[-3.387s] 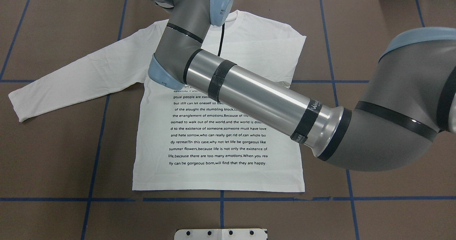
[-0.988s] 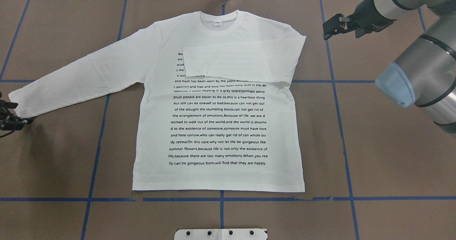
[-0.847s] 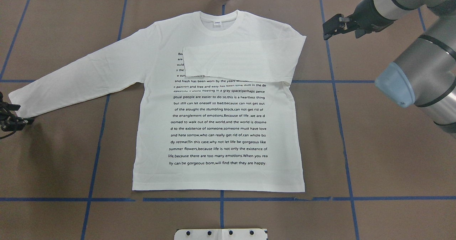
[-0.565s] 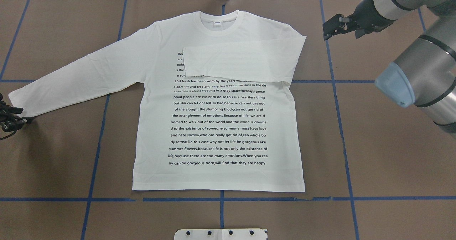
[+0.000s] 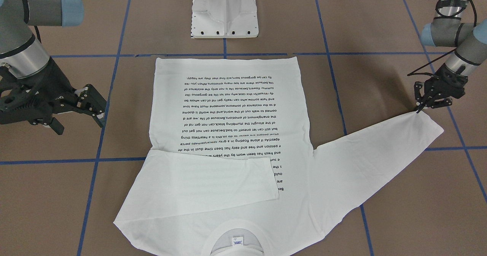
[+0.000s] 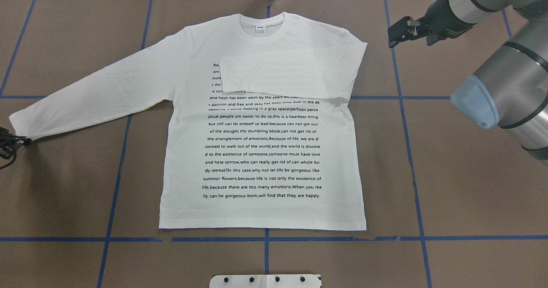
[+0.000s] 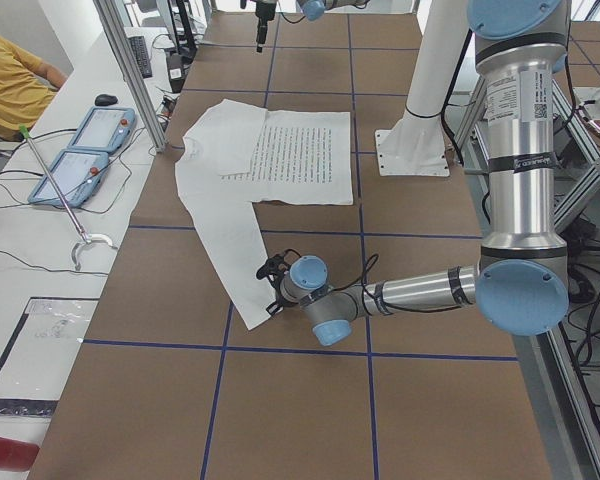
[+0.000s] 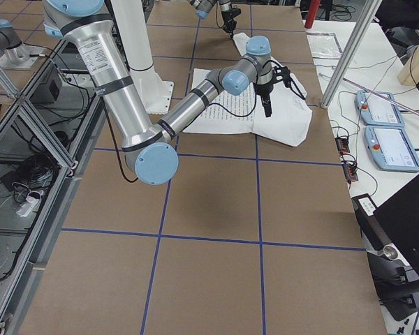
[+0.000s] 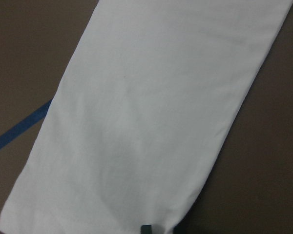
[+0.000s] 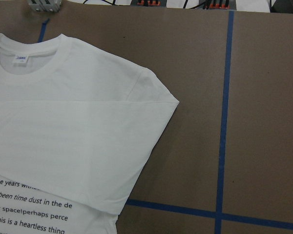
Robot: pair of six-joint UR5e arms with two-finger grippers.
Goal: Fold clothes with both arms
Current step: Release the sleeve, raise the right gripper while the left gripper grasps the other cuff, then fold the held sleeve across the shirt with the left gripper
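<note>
White shirt (image 6: 261, 151) lies on brown table (image 6: 449, 194); left tool (image 5: 419, 110) seemingly pinches cuff (image 5: 428, 126), right tool (image 6: 394, 35) spread beside.

The brown table (image 6: 471, 194) with blue tape lines (image 6: 214, 239) is holding a white shirt (image 6: 261, 151) lying flat in the middle.

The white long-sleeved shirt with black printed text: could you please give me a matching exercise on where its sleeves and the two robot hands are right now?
Column one:
1. black two-finger left hand
2. black two-finger right hand
3. folded white sleeve
4. outstretched white sleeve

Column two:
A. lies across the top lines of printed text
B. open, over the bare brown table, beside a shoulder of the white printed shirt
C. closed on a cuff corner
D. flat on the table, reaching away from the body

Pairs: 1-C, 2-B, 3-A, 4-D
</note>
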